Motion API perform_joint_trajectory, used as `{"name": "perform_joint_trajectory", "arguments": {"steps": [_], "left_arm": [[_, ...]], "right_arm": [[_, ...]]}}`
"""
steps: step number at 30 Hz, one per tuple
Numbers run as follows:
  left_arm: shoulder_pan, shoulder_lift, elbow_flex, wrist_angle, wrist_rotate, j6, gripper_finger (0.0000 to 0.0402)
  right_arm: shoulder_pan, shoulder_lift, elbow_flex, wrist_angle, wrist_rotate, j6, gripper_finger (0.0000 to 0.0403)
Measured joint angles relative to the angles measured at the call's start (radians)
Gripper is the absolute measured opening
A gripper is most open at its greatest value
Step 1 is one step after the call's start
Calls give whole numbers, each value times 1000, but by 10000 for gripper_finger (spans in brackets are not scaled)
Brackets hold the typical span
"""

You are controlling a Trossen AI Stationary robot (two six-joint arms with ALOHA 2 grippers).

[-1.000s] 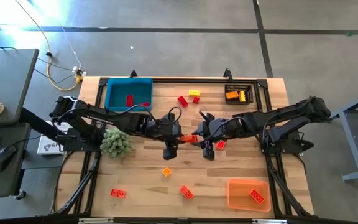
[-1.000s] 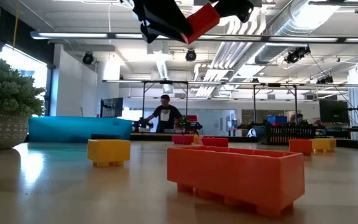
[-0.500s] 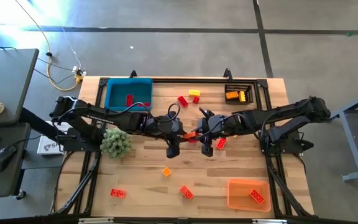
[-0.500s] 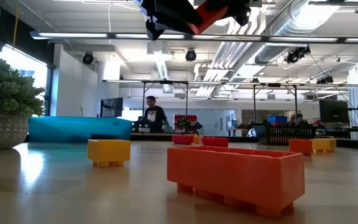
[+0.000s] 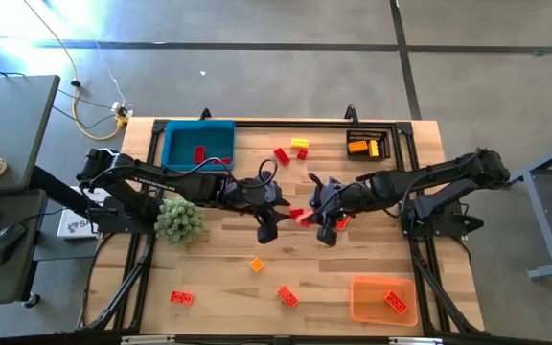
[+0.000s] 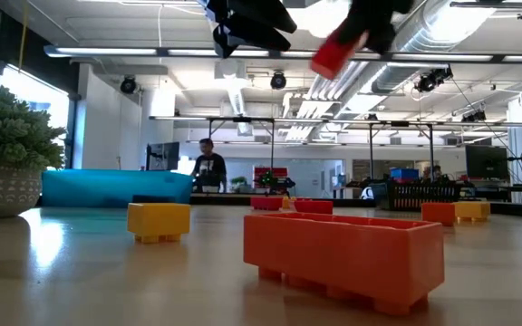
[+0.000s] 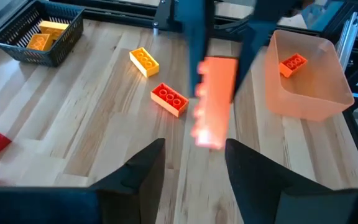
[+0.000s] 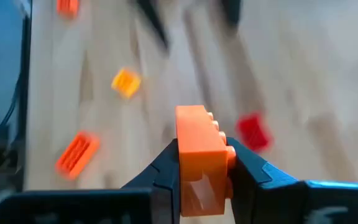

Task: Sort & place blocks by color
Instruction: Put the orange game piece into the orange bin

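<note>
Both arms reached toward the middle of the table. The left gripper [image 5: 267, 233] had its fingers apart and empty. The right gripper [image 5: 326, 233] was closed on an orange block [image 8: 199, 152].

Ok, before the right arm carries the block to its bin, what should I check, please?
1. Right gripper jaws shut on the orange block: ok.
2. Left gripper jaws open, apart from the block: ok.
3. Block held above the table: ok.
4. Orange bin has room: ok.
5. Block sits straight in the jaws: ok.
</note>
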Motion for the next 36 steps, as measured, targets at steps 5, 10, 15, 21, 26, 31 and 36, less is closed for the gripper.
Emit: {"name": "perform_joint_trajectory", "arguments": {"steps": [5,10,15,21,26,31,36], "left_arm": [[0,0,0,-2,0,-1,162],[0,0,0,-2,0,0,162],[0,0,0,-2,1,0,162],[0,0,0,-2,1,0,162],[0,0,0,-3,1,0,162],[0,0,0,-14,2,-1,162],[0,0,0,-46,3,-2,162]], "right_arm": [[52,0,0,-144,-119,105,68],[125,0,0,-243,-202,208,68],[201,0,0,-293,-255,325,68],[295,0,0,-329,-312,485,68],[362,2,0,-388,-317,638,68],[423,45,0,-438,-344,736,68],[472,123,0,-432,-433,756,68]]}}
